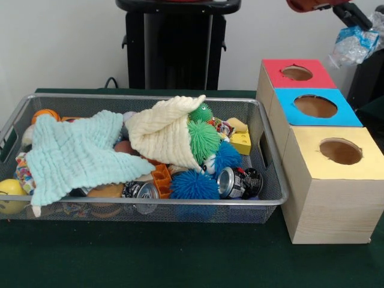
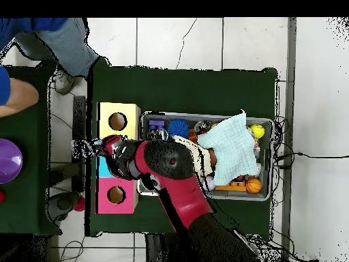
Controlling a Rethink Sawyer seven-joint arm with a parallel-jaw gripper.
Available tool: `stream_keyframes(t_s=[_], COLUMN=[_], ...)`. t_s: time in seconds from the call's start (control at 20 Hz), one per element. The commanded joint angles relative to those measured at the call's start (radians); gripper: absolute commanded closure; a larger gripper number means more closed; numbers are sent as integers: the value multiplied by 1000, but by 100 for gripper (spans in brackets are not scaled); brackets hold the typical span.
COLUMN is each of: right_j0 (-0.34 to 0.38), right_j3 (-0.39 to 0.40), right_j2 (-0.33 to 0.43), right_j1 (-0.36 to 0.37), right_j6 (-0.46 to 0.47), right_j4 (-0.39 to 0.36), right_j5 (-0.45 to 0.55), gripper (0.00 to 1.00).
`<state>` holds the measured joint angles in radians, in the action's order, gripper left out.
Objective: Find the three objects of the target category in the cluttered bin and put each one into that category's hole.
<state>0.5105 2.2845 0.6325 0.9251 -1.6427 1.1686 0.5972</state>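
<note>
Bin: a wire-mesh bin (image 1: 150, 201) sat on the table, crowded with clutter.
Bin, cloths: a pale green cloth (image 1: 78, 153) was spread over the left half. A cream cloth (image 1: 162, 132) was bunched in the middle, draped partly over a green spiky ball (image 1: 204, 138).
Bin, other contents: a blue spiky ball (image 1: 193, 185) lay against the front wall with a crushed can (image 1: 237, 182) beside it. A second can (image 1: 141, 191) lay under the green cloth's edge. There were also a yellow block (image 1: 241, 143), an orange ball (image 1: 45, 114) in the back left corner and a yellow ball (image 1: 11, 193) in the front left corner.
Boxes: three wooden boxes stood in a touching row beside the bin, a red-topped box (image 1: 273, 67), a blue-topped box (image 1: 288, 111) and a yellow-topped box (image 1: 312, 162). Each had a round hole; the insides could not be seen.
Surface: a dark green table cover (image 1: 180, 258).
Room: a white wall (image 1: 60, 42) and a tiled floor (image 2: 191, 41). A person's leg (image 2: 68, 44) showed at the overhead view's corner.
Gripper: the gripper (image 1: 355, 18) hung in the air beyond the row of boxes, out past the blue-topped one, with its jaws closed on a crumpled clear plastic piece (image 1: 355, 43).
Plastic piece: it was aloft, outside the bin and over no hole, hanging below the gripper.
Long axis: in the front view it ran from upper right down to lower left.
</note>
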Motion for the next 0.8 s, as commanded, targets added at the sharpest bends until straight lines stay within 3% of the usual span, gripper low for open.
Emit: stream_keyframes(t_s=[0.05, 0.3, 0.5, 0.8], right_j0=[26, 83, 131, 182], right_j3=[35, 19, -6, -50], right_j2=[86, 117, 139, 139], right_j1=[-105, -191, -284, -369], right_j6=[345, 333, 285, 181], right_j4=[65, -58, -200, -413], right_j5=[-46, -138, -205, -223], gripper=[100, 100, 100, 100])
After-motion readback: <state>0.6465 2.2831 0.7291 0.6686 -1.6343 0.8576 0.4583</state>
